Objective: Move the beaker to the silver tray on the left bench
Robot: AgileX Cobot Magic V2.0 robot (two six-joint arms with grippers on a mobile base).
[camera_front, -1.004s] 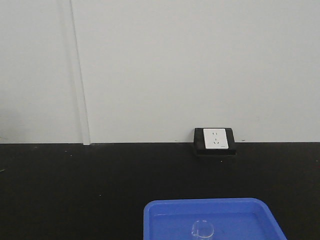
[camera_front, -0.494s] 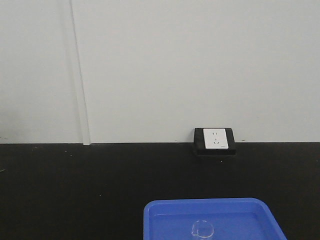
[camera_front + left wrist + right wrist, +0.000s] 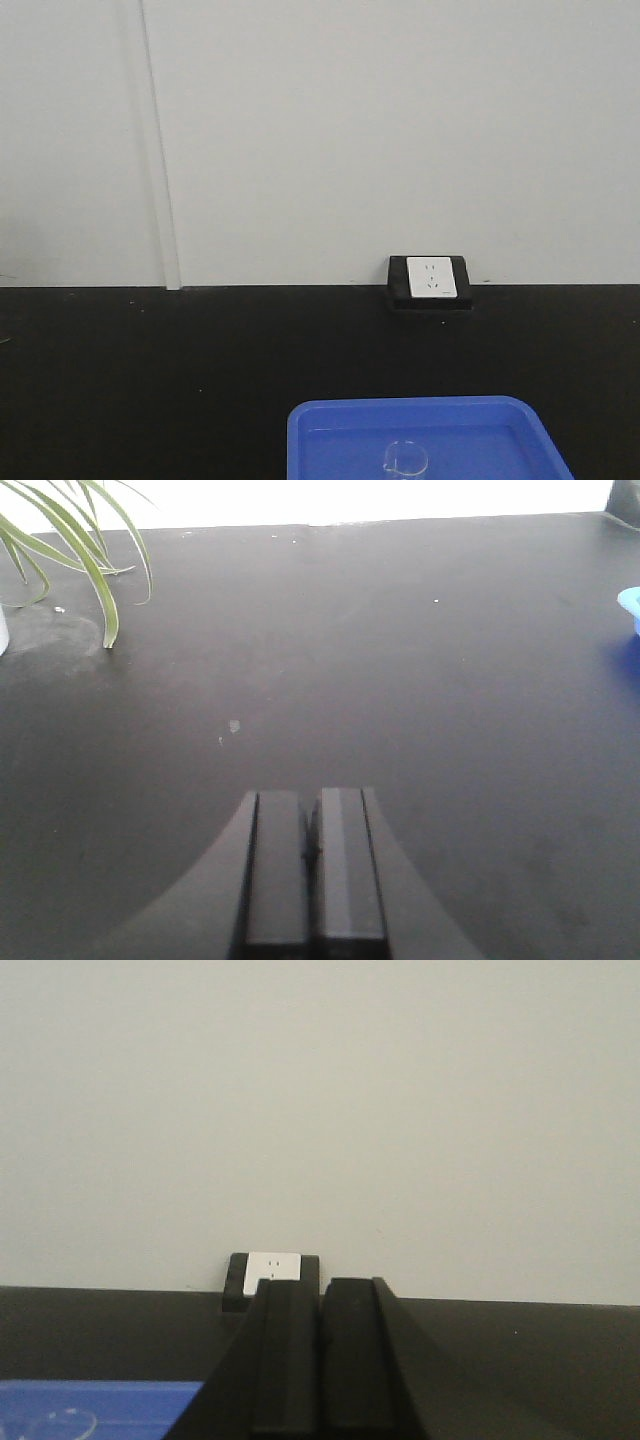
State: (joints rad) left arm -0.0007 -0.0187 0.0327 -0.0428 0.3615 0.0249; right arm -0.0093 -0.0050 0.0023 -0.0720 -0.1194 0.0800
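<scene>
**Black worktop, beaker in blue tray, both grippers closed and empty**

Black worktop (image 3: 150,380) runs back to a plain pale wall. White socket plate in a black housing (image 3: 431,278) sits at the wall/bench junction, right of centre.

- Blue tray (image 3: 430,425) is at the near edge of the front view and cut off by the frame bottom.
- Beaker (image 3: 406,458) stands upright inside the blue tray, roughly mid-tray. It is clear glass and only its rim and upper wall show.
- Right wrist view shows the same beaker rim low left, faint.
- Left gripper (image 3: 311,810) has its fingers pressed flat together with nothing between them. It is over bare worktop, well apart from the tray. Only the tray's corner shows at the far right of the left wrist view.
- Green plant leaves (image 3: 90,550) hang in at the top left of that view.
- Right gripper (image 3: 322,1290) has its fingers together and nothing held. It faces the wall and socket, with the tray low to its left.
</scene>
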